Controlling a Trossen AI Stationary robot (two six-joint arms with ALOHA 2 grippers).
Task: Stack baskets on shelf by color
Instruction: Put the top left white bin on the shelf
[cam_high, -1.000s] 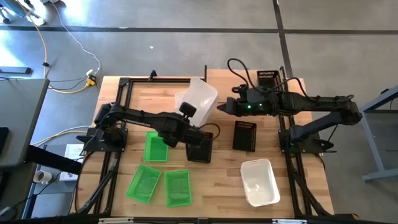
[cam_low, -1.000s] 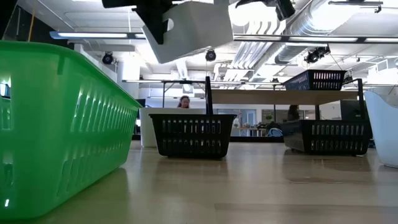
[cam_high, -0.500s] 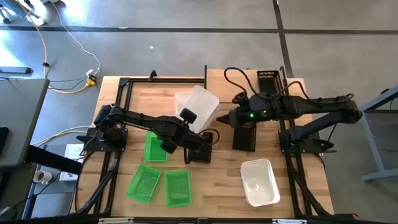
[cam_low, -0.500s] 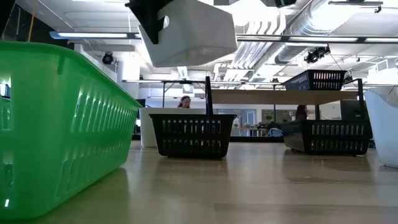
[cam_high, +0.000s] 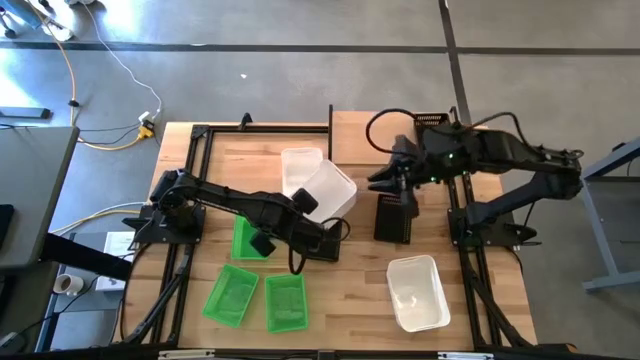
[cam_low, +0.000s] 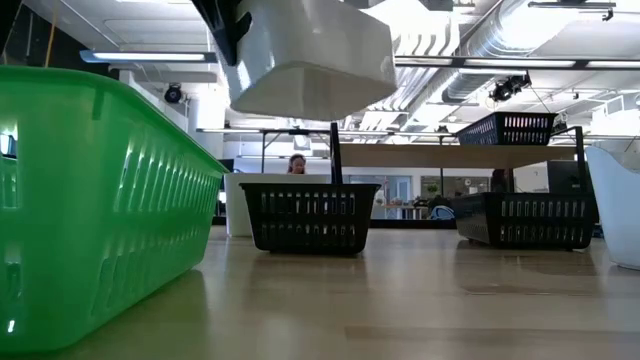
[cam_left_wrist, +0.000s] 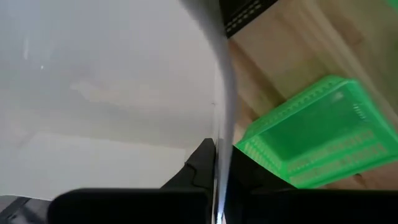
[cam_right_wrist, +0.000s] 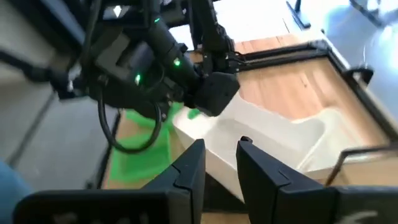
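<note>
My left gripper is shut on a white basket, which hangs high over the table's middle. A second white basket stands on the table just behind it, and a third stands near the front right. My right gripper is raised and open above a black basket, with nothing between its fingers. Another black basket sits below my left arm. One black basket stands on the shelf. Three green baskets lie at the front left. My left gripper pinches the white basket's side wall at its rim, one finger inside the basket and one outside. The fingers come from above, slanting down. The basket is lifted clear of the table and slightly tipped, its bottom facing down.
The shelf stands at the table's far right edge, with bare plank left of its black basket. Black frame rails run along the table's sides. A green basket fills the left of the low view.
My right gripper has drawn back from the white basket toward the table's right edge, risen and rolled. My left gripper has turned and carried the basket a little toward the near edge. The basket has swung from a steep tilt to nearly level, uncovering the white basket behind it.
</note>
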